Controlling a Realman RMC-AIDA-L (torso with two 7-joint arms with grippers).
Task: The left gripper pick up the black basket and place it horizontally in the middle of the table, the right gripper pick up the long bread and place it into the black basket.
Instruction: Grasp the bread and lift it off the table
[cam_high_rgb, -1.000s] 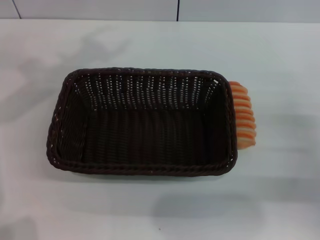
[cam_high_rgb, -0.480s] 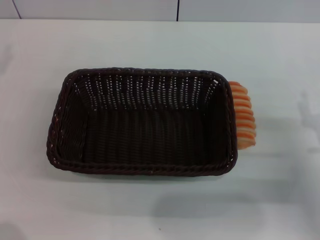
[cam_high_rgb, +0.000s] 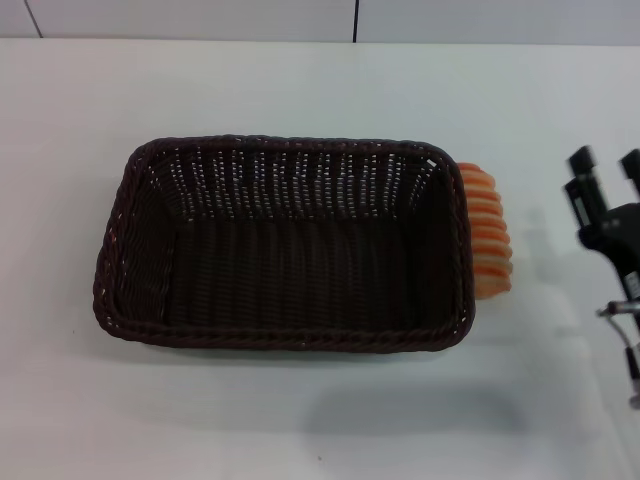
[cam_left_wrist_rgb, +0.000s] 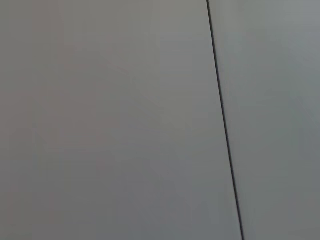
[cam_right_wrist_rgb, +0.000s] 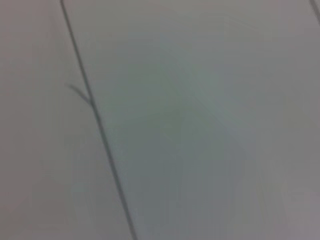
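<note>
At the right edge of my head view the right gripper (cam_high_rgb: 605, 160) reaches in above the worktop (cam_high_rgb: 300, 80), its black body cut off by the frame and thin silvery parts trailing below it. Its two stubby fingers (cam_high_rgb: 582, 158) point away from me and stand apart with a clear gap between them — nothing is held. It hangs well to the right of the long bread (cam_high_rgb: 486, 232), not touching it.

The long bread lies on the worktop pressed against the outside of the black basket (cam_high_rgb: 285, 245) at its right end wall; I see only its ridged orange-and-tan side, the rest hidden behind the braided rim. The black basket sits lengthwise across the middle of the worktop.

Neither wrist view shows me any fingers — only a plain grey surface crossed by a dark seam. My left gripper is nowhere in sight.
</note>
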